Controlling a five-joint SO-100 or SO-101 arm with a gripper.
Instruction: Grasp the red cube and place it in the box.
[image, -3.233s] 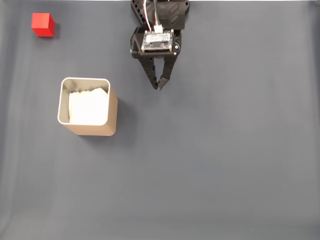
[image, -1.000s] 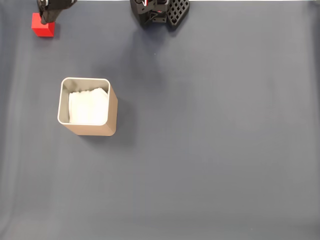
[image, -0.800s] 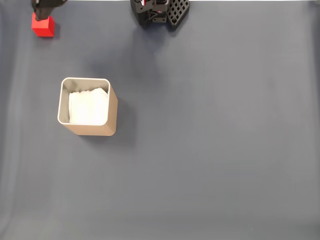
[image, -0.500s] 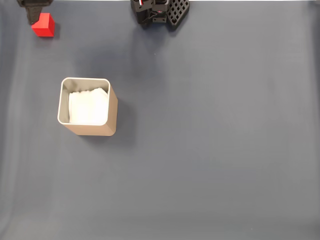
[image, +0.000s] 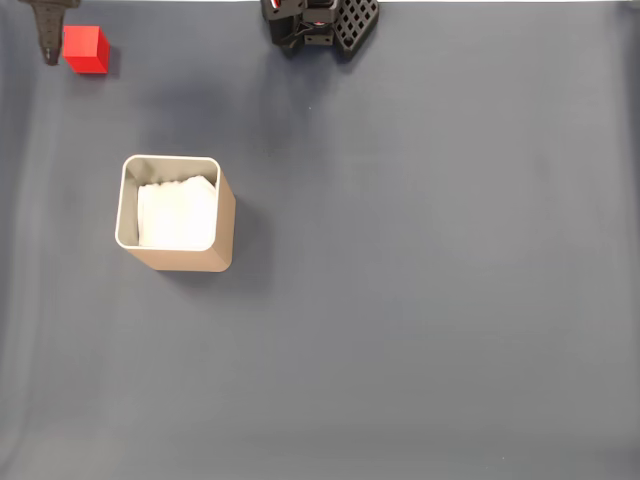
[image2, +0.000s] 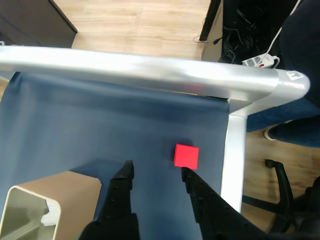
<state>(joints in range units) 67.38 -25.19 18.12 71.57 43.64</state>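
Note:
The red cube (image: 85, 49) sits on the dark blue mat at the far top left of the fixed view. A dark finger (image: 47, 35) of my gripper pokes in from the top edge, just left of the cube and apart from it. In the wrist view my gripper (image2: 156, 170) is open and empty, and the red cube (image2: 186, 156) lies just past the tip of its right finger (image2: 187, 175), not between the two. The tan box (image: 175, 212) with white lining stands upright below the cube. The box (image2: 50, 200) also shows at the bottom left of the wrist view.
The arm's black base (image: 320, 22) sits at the top middle. In the wrist view a silver table rail (image2: 150, 70) and its corner post (image2: 234, 150) run just beyond the cube, with wooden floor and a chair base (image2: 280, 175) past them.
The gripper swung from the middle of the mat to the top left corner, passed over the cube and now sits just left of it. Cube and box have not moved.

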